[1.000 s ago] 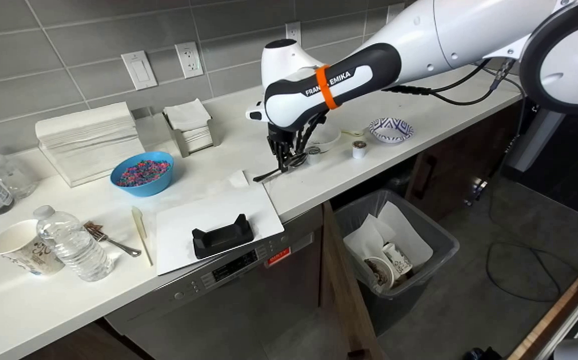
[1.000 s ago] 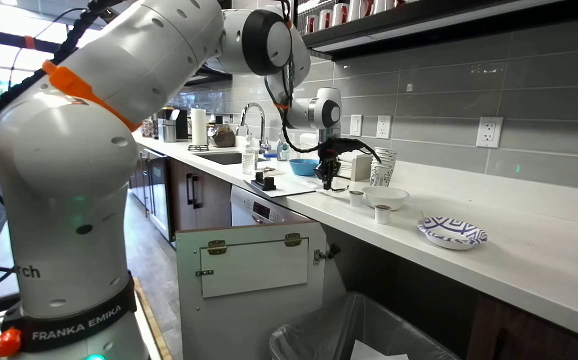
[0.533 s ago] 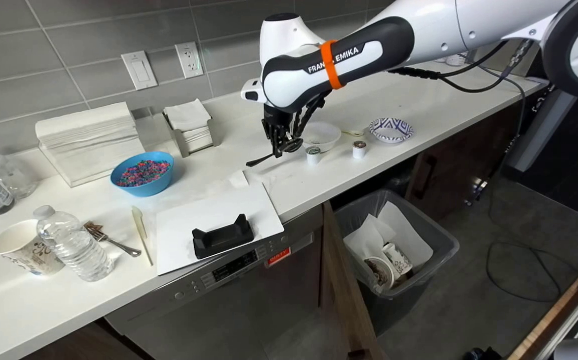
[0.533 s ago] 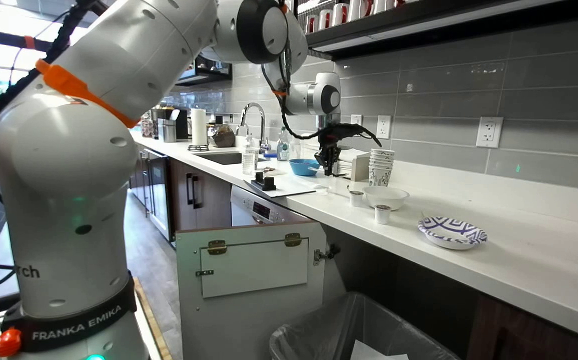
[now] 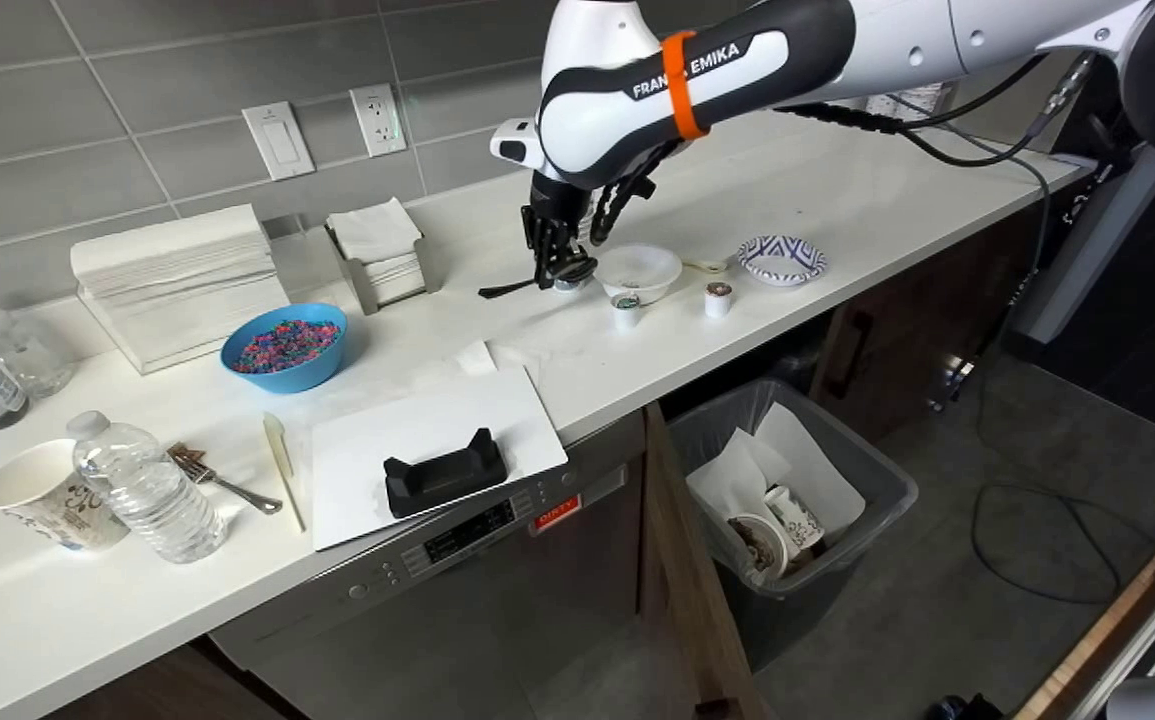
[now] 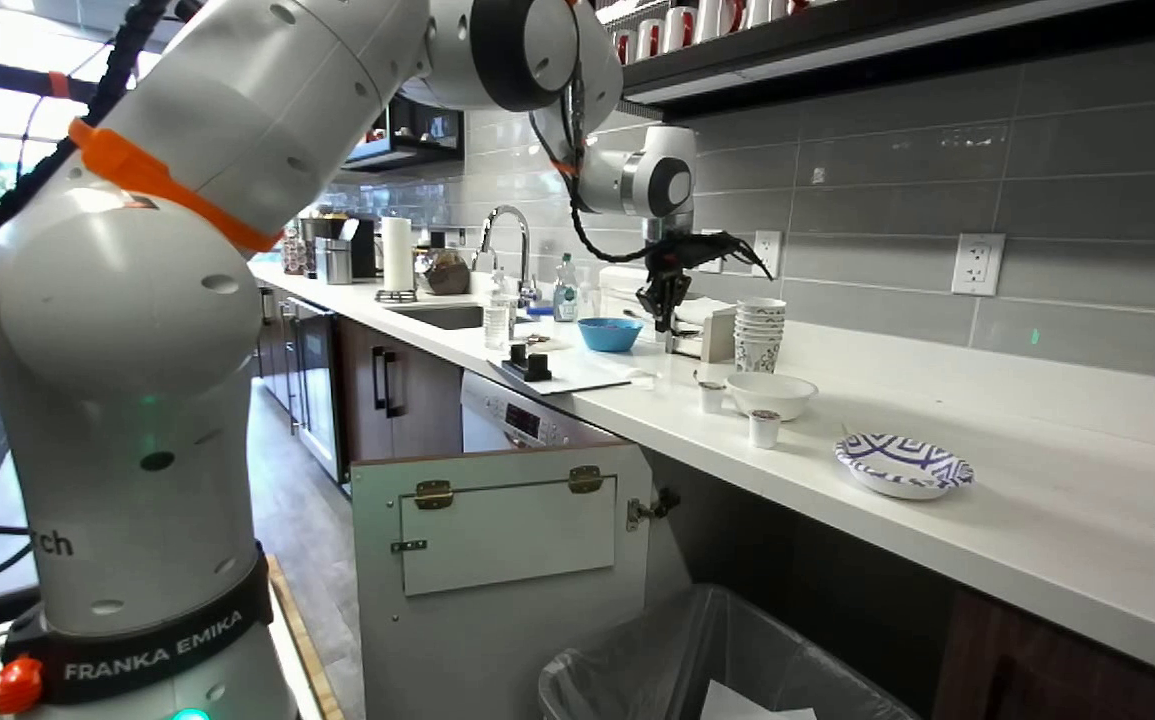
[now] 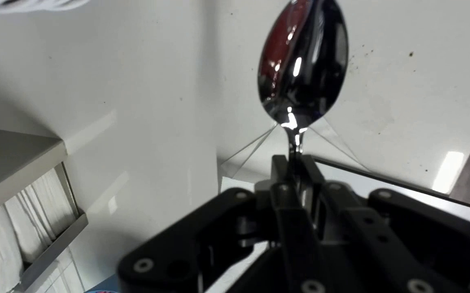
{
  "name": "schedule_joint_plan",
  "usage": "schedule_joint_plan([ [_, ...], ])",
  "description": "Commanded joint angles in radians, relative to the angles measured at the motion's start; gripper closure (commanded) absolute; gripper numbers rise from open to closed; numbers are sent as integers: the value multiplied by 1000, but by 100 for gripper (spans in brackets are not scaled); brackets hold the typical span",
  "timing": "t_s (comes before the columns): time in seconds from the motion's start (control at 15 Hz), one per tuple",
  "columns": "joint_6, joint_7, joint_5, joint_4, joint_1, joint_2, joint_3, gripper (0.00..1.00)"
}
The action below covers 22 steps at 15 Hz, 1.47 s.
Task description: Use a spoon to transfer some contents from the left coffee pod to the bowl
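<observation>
"Spoon (image 7: 303,69) first: state its position, taking the white bowl (image 5: 642,268) as reference."

"Left of the white bowl in both exterior views, raised above the countertop (image 5: 587,380)."

"Condition of the gripper (image 7: 296,167)?"

"Its two fingers pinch the spoon at the neck, just below the scoop, as the wrist view shows. In an exterior view the dark handle points away from the white bowl, and the scoop sits on the side nearer to it. Whether the scoop carries anything, I cannot tell."

"Proceed across the countertop, left to right."

"From an exterior view: well apart, far left of the white bowl, a paper cup (image 5: 55,500), a clear water bottle (image 5: 149,487) and a fork (image 5: 237,489). Nearer, on the same side of it, a blue bowl (image 5: 309,372) containing multicoloured bits (image 5: 287,345); then a napkin holder (image 6: 720,338) and a flat white panel (image 5: 367,460) bearing a black stand (image 5: 445,478)."

"And around the white bowl itself?"

"Gripper and spoon at its left. Left coffee pod (image 5: 626,312): upright, just in front of it; contact cannot be determined. Right coffee pod (image 5: 717,300): near, to its front right, upright and standing apart, top dark brown. Blue-and-white patterned bowl (image 5: 782,262): farther to its right, well apart."
</observation>
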Motion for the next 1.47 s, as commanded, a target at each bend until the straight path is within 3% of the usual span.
schedule_joint_plan([
  [0.0, 79, -60, 77, -79, -49, -40, 35, 98],
  [0.47, 396, -135, 229, -310, -144, -121, 101, 98],
  [0.8, 601, -250, 378, -460, -275, -159, 236, 98],
  [1.07, 670, -353, 478, -514, -397, -169, 367, 98],
  [1.4, 647, -444, 570, -522, -545, -149, 511, 98],
])
